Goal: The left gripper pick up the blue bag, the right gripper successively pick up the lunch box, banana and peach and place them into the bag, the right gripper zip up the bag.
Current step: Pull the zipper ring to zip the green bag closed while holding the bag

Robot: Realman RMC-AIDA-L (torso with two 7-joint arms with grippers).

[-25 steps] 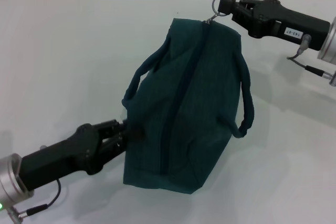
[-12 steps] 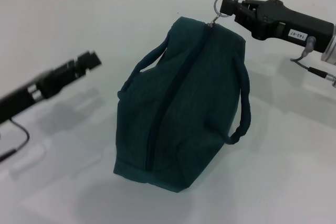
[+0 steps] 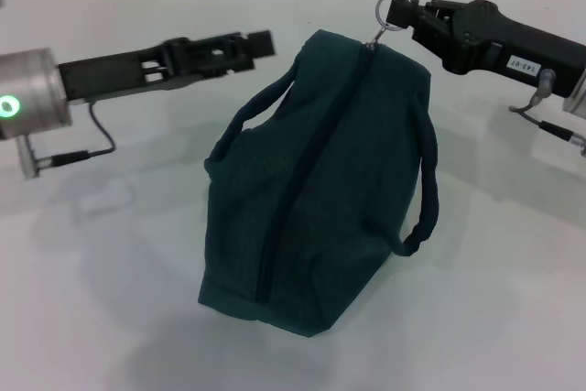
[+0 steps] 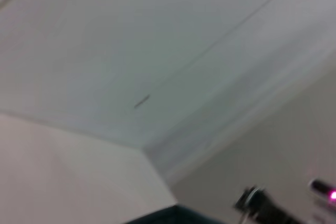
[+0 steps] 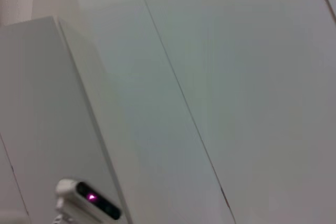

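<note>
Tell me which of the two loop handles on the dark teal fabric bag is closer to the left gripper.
The loop handle on the robot's left side of the dark teal fabric bag, arching just below the left gripper. The other handle hangs on the far side, beyond the zipper.

White sticker on the right gripper's black body, beside the blue bag's zipper end | small dark characters, seen upside down, not legible | no other text or numbers readable

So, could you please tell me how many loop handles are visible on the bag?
2 on the blue bag: one handle on the side facing the left claw, the other handle on the opposite side.
</note>
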